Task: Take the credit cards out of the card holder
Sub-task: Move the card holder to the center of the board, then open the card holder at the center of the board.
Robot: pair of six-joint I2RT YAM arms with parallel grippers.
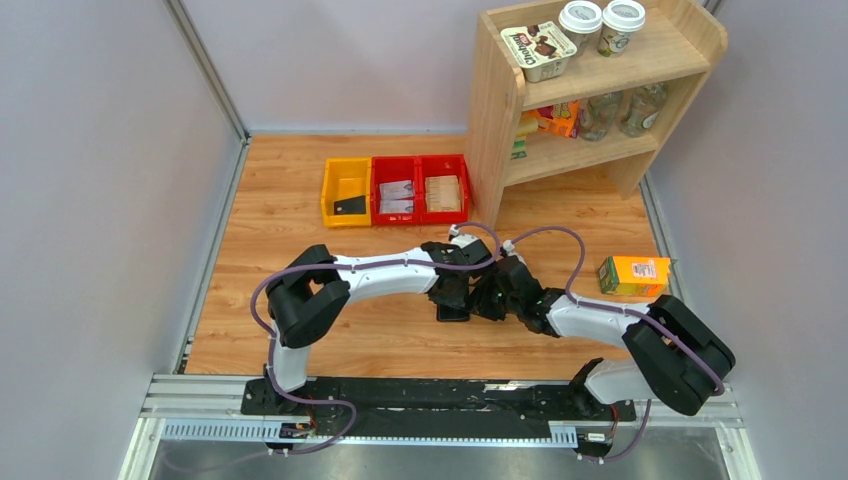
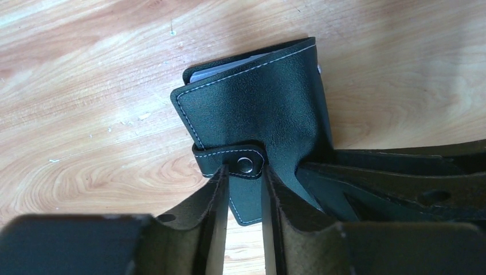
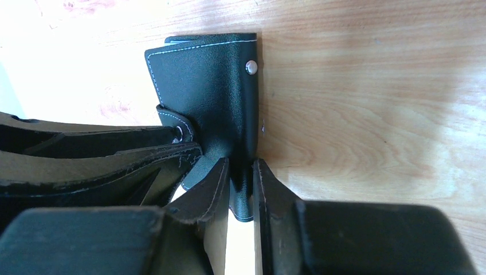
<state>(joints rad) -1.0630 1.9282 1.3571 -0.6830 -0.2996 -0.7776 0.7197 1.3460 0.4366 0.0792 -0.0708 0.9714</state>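
a pale wood-grain desk (image 1: 300, 220) sits between plain grey walls, with a wooden shelf (image 1: 495, 130) at the back right. its top holds a printed tub (image 1: 538, 50) and 2 lidded cups (image 1: 580, 20); jars and packets fill the lower level. beside the shelf stand 3 bins in a row: a yellow bin (image 1: 330, 190) with a small black flat piece (image 1: 349, 205), a middle red bin (image 1: 377, 165) with whitish printed cards (image 1: 396, 197), and a right red bin (image 1: 463, 170) with tan slats (image 1: 443, 192). an orange carton (image 1: 635, 275) lies near the right wall.

the card holder (image 2: 258, 109) lies folded on the desk's middle, between both arms, a pale lining edge showing at its open side. the left claw (image 2: 245, 172) is closing on the card holder at its strap tab. the right claw (image 3: 240, 166) is clenched on its opposite edge.
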